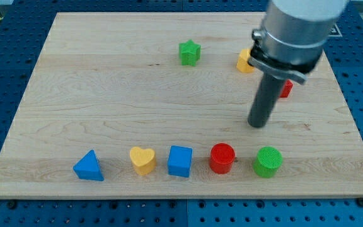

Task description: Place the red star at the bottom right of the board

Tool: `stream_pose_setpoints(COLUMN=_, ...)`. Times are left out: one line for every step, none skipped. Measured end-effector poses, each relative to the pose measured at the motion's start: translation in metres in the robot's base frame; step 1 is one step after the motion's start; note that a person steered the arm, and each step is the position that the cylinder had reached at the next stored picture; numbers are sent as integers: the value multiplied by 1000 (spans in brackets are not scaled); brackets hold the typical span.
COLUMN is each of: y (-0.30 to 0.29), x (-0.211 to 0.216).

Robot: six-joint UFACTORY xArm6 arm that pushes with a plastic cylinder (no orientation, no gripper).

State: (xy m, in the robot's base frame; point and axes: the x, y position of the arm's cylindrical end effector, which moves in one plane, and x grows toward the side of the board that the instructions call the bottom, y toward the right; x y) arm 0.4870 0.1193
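The red star (286, 89) lies at the view's right, in the upper half of the board, mostly hidden behind the arm; only a red sliver shows. My tip (257, 125) rests on the board just left of and below it, apart from it by a small gap. A yellow block (244, 61), partly hidden by the arm, lies up and left of the red star.
A green star (190, 52) lies near the top middle. Along the bottom stand a blue triangle (89, 166), a yellow heart (143, 160), a blue cube (180, 161), a red cylinder (222, 157) and a green cylinder (268, 161). The wooden board (106, 94) ends at blue pegboard.
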Motion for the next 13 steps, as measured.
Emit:
stream_pose_setpoints(y=-9, x=-58)
stream_pose_setpoints(y=7, x=-80)
stream_pose_setpoints(y=50, x=-82)
stream_pose_setpoints(y=61, x=-84)
stream_pose_setpoints(y=67, x=-83)
stream_pose_setpoints(y=80, x=-83)
stream_pose_setpoints(y=83, x=-80)
stream_pose_setpoints(y=83, x=-56)
stream_pose_setpoints(y=89, x=-28)
stream_pose_setpoints(y=105, x=-4)
stream_pose_setpoints(y=130, x=-23)
stream_pose_setpoints(y=151, x=2)
stream_pose_setpoints(y=147, x=21)
